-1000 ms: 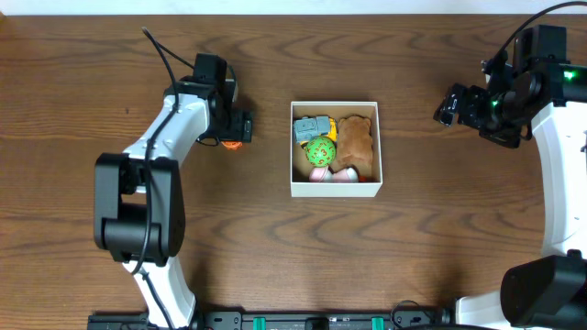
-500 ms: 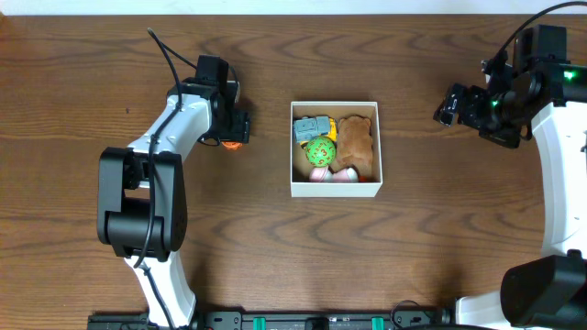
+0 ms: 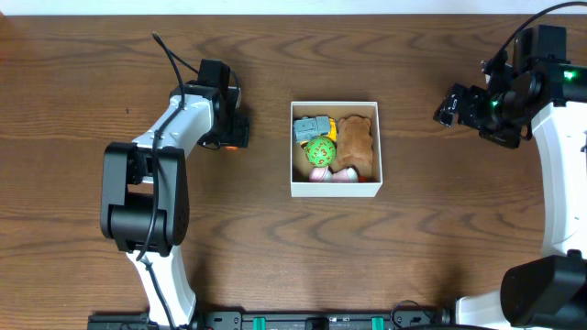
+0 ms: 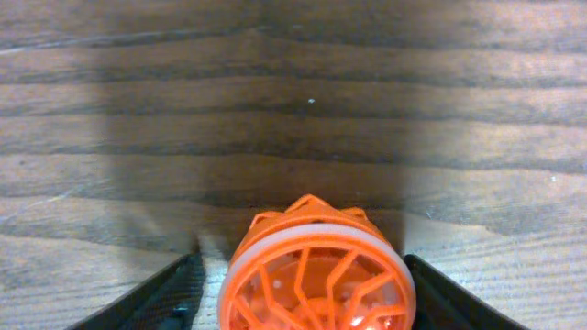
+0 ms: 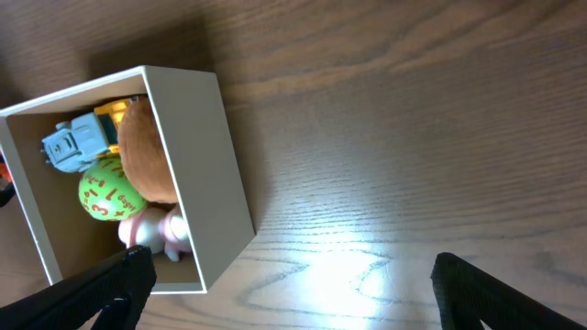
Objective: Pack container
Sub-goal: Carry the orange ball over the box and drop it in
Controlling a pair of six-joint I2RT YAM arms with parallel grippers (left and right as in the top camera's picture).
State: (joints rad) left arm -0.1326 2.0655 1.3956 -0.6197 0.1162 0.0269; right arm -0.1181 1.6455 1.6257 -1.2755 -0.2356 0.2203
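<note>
The container is a square box with white walls and a brown inside, at the table's middle; it also shows in the right wrist view. It holds a green ball, a brown plush, a blue-grey toy vehicle and a pink-white toy. An orange lattice ball rests on the table left of the box. My left gripper is open, one finger on each side of the orange ball, a small gap showing at the left finger. My right gripper is open and empty, above bare table right of the box.
The dark wooden table runs to a pale far edge at the top of the overhead view. The left arm lies left of the box and the right arm stands at the far right.
The left arm has lowered over the orange ball, which now shows less in the overhead view. The right arm and the box have not moved.
</note>
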